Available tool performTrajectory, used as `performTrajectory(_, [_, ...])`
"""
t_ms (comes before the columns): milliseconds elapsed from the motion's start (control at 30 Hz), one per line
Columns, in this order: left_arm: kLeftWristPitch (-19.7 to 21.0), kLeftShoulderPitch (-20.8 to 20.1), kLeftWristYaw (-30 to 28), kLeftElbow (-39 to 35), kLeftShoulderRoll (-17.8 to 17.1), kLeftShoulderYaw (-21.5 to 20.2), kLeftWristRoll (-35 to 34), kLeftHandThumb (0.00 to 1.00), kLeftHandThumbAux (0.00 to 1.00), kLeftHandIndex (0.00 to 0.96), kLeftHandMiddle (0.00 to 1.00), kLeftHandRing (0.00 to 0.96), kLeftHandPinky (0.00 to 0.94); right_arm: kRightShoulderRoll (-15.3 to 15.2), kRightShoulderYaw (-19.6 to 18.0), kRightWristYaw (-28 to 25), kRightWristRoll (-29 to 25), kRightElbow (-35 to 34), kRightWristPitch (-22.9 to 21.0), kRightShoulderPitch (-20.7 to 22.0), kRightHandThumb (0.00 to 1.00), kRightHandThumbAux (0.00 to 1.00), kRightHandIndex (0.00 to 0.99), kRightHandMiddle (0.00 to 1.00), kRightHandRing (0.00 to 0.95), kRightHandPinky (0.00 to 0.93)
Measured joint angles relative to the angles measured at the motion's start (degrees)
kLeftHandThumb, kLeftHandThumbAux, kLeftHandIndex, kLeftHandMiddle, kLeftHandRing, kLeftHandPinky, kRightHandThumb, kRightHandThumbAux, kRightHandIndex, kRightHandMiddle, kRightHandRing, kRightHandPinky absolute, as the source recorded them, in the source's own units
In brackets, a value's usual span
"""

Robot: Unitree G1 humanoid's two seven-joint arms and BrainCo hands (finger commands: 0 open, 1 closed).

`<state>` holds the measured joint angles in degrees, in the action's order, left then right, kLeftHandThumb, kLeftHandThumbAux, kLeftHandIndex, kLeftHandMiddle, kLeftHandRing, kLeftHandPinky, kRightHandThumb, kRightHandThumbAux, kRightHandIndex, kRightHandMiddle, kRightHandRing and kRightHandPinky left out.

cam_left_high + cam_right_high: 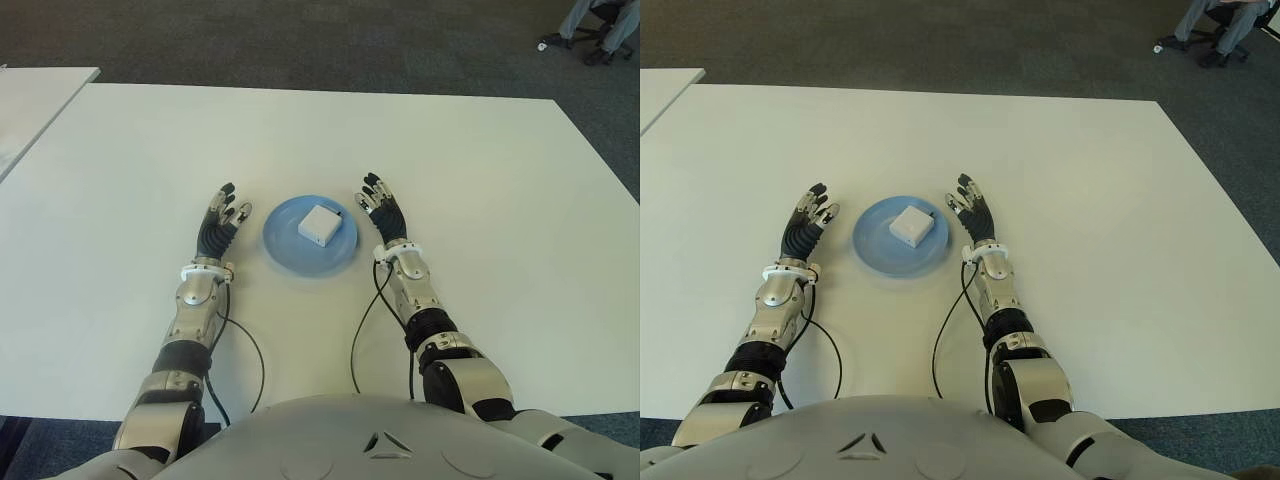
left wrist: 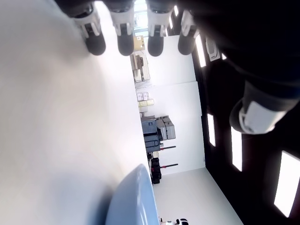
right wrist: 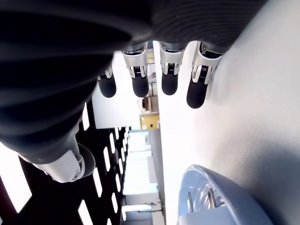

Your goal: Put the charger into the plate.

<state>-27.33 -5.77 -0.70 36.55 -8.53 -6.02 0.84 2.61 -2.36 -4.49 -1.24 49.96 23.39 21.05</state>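
A white square charger [image 1: 320,224] lies inside the round blue plate [image 1: 285,242] at the middle of the white table [image 1: 480,180]. In the right wrist view the charger [image 3: 208,214] shows its two metal prongs inside the plate's rim [image 3: 197,176]. My right hand [image 1: 382,207] is just right of the plate, fingers [image 3: 168,75] stretched out and holding nothing. My left hand [image 1: 223,218] is just left of the plate, fingers [image 2: 124,37] also extended and empty. The plate's edge [image 2: 133,197] shows in the left wrist view.
A second white table's corner [image 1: 40,100] shows at the far left. Dark carpet lies beyond the table, with a person's legs and a chair base [image 1: 595,35] at the far right corner. Black cables [image 1: 362,330] run from both wrists toward my body.
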Motion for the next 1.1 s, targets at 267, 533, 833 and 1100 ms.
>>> performTrajectory(267, [-0.67, -0.45, 0.10, 0.97, 0.31, -1.24, -0.69, 0.000, 0.523, 0.000, 0.043, 0.000, 0.000, -0.02, 0.16, 0.00, 0.01, -0.03, 0.00, -0.05, 0.000, 0.647, 0.023, 0.077, 0.055, 0.048])
performTrajectory(533, [-0.90, -1.79, 1.32, 2.76, 0.63, -2.31, -0.88, 0.000, 0.532, 0.000, 0.043, 0.000, 0.000, 0.07, 0.36, -0.01, 0.00, -0.04, 0.00, -0.09, 0.000, 0.646, 0.028, 0.077, 0.057, 0.056])
performTrajectory(833, [-1.25, -2.34, 1.49, 3.85, 0.69, -2.35, -0.88, 0.000, 0.534, 0.000, 0.045, 0.003, 0.000, 0.21, 0.91, 0.01, 0.00, -0.04, 0.00, -0.08, 0.000, 0.650, 0.034, 0.080, 0.061, 0.061])
performTrajectory(1100, [-1.26, -2.48, 1.49, 4.09, 0.68, -2.35, -0.88, 0.000, 0.534, 0.000, 0.053, 0.009, 0.000, 0.24, 1.10, 0.17, 0.00, -0.03, 0.00, -0.08, 0.000, 0.654, 0.033, 0.079, 0.060, 0.058])
